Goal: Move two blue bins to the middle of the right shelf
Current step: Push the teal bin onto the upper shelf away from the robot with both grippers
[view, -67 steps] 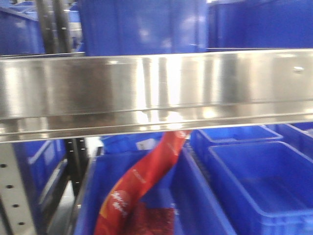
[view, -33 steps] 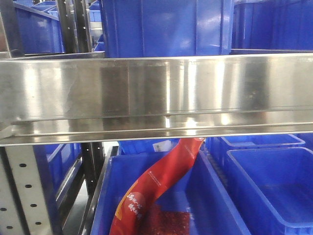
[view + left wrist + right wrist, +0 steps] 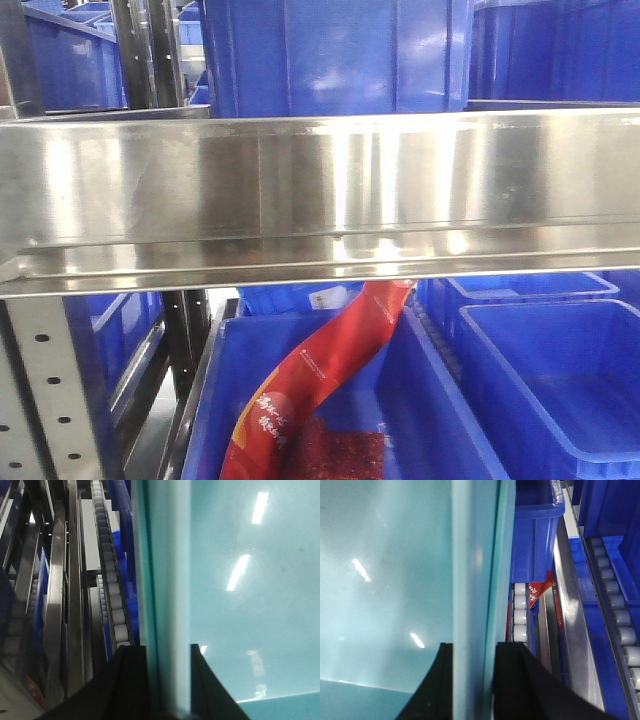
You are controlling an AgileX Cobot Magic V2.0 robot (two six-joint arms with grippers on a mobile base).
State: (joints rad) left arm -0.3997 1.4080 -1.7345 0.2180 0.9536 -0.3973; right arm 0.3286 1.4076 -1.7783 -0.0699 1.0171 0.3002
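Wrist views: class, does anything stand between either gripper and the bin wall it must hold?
Nothing visible does. The left gripper has a finger on each side of a wall of the bin, and the right gripper straddles a wall the same way. In both views the wall fills the gap between the fingers.

The only print sits on the red packet (image 3: 318,385) hanging into the near blue bin (image 3: 420,420) below the steel shelf lip (image 3: 320,190). White characters run along its lower end and a thin line of small print higher up, but both are too small and blurred to read. A white label (image 3: 325,298) on the bin behind is unreadable too.
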